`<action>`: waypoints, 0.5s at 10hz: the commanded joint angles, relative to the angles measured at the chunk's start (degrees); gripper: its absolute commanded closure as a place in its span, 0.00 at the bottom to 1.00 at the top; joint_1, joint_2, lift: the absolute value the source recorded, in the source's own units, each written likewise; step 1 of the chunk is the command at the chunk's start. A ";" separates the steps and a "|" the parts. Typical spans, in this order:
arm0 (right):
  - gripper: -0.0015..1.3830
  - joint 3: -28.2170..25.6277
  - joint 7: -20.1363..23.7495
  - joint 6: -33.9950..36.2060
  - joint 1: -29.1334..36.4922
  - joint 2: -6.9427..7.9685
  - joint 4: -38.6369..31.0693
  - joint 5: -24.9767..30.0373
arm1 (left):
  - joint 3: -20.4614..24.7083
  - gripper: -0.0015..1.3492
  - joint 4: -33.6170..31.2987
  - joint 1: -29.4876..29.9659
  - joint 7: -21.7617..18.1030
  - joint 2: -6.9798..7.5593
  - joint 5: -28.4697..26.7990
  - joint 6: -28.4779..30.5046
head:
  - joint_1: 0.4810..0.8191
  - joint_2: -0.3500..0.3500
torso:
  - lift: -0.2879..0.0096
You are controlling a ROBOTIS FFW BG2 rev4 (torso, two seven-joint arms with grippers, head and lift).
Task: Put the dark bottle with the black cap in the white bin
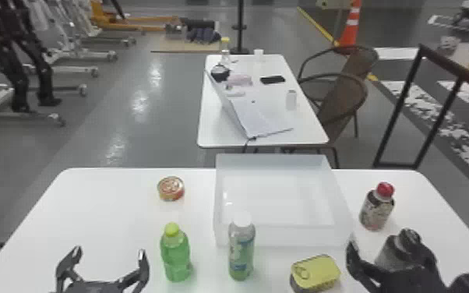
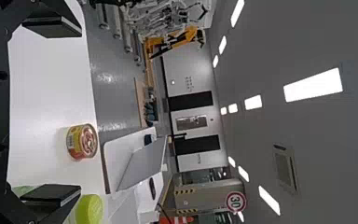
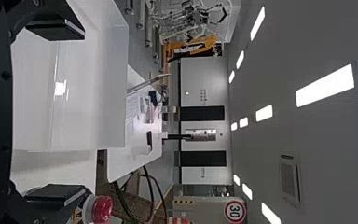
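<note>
All relative to the bin (image 1: 284, 235), on the desk (image 1: 109, 218). Left: tin A (image 1: 170, 188). Front-left: bottle A (image 1: 176, 259). In front, toward its left end: bottle B (image 1: 241, 249). In front, toward its right end: tin B (image 1: 317, 272). Right: bottle C (image 1: 376, 210). Front-right: bottle D (image 1: 389, 253). Behind: another table (image 1: 212, 130), laptop (image 1: 263, 119) on it.

A round, red-rimmed sign (image 2: 236, 201) near the upper edge of a pale background panel (image 2: 203, 198) reads "30"; bottle labels (image 1: 241, 249) are illegible.
</note>
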 commanded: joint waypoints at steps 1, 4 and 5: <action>0.10 -1.28 0.44 2.02 -1.63 -0.06 -0.35 -0.24 | -0.26 0.09 0.03 -0.24 0.00 -0.24 0.31 0.32 | 0.20 0.50 | 0.63; 0.10 -4.61 1.49 2.19 -5.05 -0.06 0.80 -1.21 | -0.61 0.09 0.03 -0.33 0.00 -0.24 0.92 0.76 | 0.20 0.50 | 0.63; 0.10 -5.76 2.20 2.28 -5.76 -0.06 0.97 -1.21 | -0.61 0.09 0.03 -0.33 0.00 -0.24 0.92 0.76 | 0.20 0.50 | 0.63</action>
